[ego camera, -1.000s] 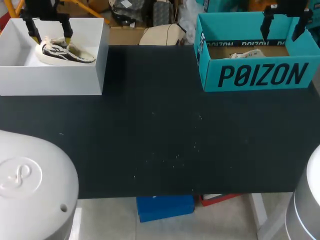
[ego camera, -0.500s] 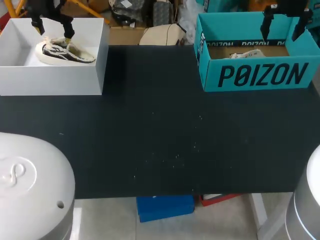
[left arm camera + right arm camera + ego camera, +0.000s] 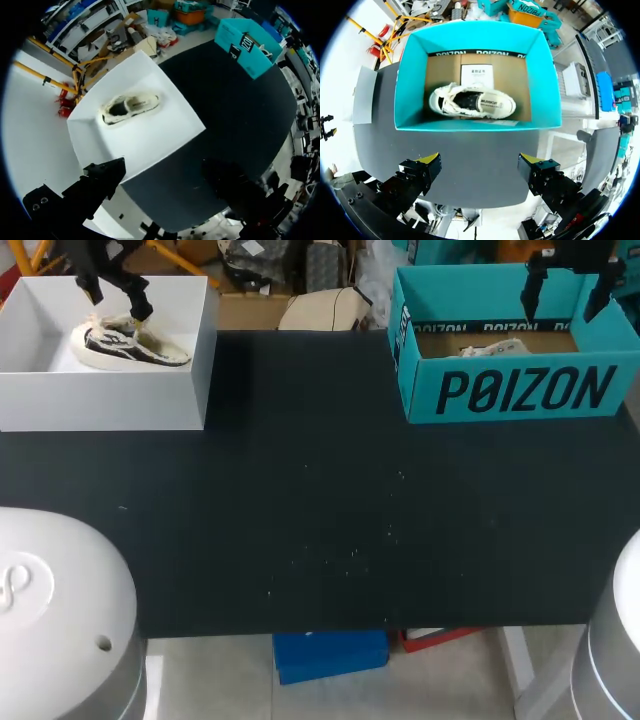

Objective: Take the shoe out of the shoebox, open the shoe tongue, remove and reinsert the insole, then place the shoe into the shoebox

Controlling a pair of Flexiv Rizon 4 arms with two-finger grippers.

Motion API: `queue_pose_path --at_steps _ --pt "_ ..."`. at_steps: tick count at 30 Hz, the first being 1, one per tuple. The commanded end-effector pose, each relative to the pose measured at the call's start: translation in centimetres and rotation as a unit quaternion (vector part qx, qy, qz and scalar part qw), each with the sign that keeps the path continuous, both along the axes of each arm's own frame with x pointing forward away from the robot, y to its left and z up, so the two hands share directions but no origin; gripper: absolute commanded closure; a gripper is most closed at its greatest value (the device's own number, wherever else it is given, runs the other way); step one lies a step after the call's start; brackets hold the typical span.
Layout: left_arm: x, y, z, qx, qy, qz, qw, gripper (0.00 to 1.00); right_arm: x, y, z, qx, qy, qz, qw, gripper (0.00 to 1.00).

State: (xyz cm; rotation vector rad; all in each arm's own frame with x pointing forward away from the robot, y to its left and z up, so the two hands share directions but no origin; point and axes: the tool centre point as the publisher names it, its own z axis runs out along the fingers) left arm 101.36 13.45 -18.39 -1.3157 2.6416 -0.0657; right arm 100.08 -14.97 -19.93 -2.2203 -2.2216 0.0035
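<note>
So far: judging by how things lie, no step shows as under way; both shoes sit inside their boxes and neither gripper holds anything.
Ambiguity: can't tell whether this is before the take-out or after the final put-back. The layout fits either.
Left to do (if at the start): lift shoe out, open tongue, pull and refit insole, return shoe to box.
Tongue/insole state: too small to judge on either shoe.
Left gripper (image 3: 118, 302): fingers spread, empty, hanging above the white box (image 3: 100, 400), over the shoe, not touching it.
Right gripper (image 3: 563, 302): fingers spread, empty, hanging above the teal box (image 3: 520, 390), clear of the shoe inside.
Shoe, left side: dark-and-cream shoe (image 3: 130, 345) lying on the floor of the white box, near its back wall.
Shoe, right side: white shoe (image 3: 472, 102) lying sole-down on the floor of the teal box, opening up.
Count, shoes: 2, one per box.
Count, boxes: 2, one white and one teal, both open-topped, well apart at the far corners of the table (image 3: 330, 490).
Count, grippers: 2, one over each box.
Count, extras: 1 paper card (image 3: 476, 75) in the teal box, just beside the white shoe.
</note>
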Motion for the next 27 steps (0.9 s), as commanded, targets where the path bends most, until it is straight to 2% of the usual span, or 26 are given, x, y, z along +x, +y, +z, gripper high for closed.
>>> queue_pose_path --at_steps 1,4,6,8,12,14,26,27 --pt "-0.33 0.51 -0.19 -0.02 -0.012 -0.149 0.988 0.0 -0.01 -0.02 -0.03 0.0 0.0 0.0 1.0 0.0" --pt "-0.45 0.2 -0.54 0.012 -0.005 -0.255 0.967 0.0 -0.01 -0.02 -0.03 0.0 0.0 0.0 1.0 0.0" --pt "-0.58 0.16 -0.52 0.037 -0.018 -0.326 0.944 0.0 -0.01 -0.02 -0.03 0.0 0.0 0.0 1.0 0.0" --pt "-0.54 0.26 -0.52 0.055 -0.012 -0.371 0.927 0.0 -0.01 -0.02 -0.03 0.0 0.0 0.0 1.0 0.0" --pt "-0.2 0.51 -0.5 0.169 -0.055 -0.443 0.879 0.0 -0.01 -0.02 -0.03 0.0 0.0 0.0 1.0 0.0" --pt "0.04 0.73 -0.53 0.243 -0.082 -0.428 0.866 0.0 -0.01 -0.02 -0.03 0.0 0.0 0.0 1.0 0.0" --pt "0.04 0.73 -0.53 0.243 -0.082 -0.428 0.866 0.0 -0.01 -0.02 -0.03 0.0 0.0 0.0 1.0 0.0" --pt "-0.01 0.63 -0.86 0.192 -0.061 -0.442 0.874 0.0 -0.01 -0.02 -0.03 0.0 0.0 0.0 1.0 0.0"
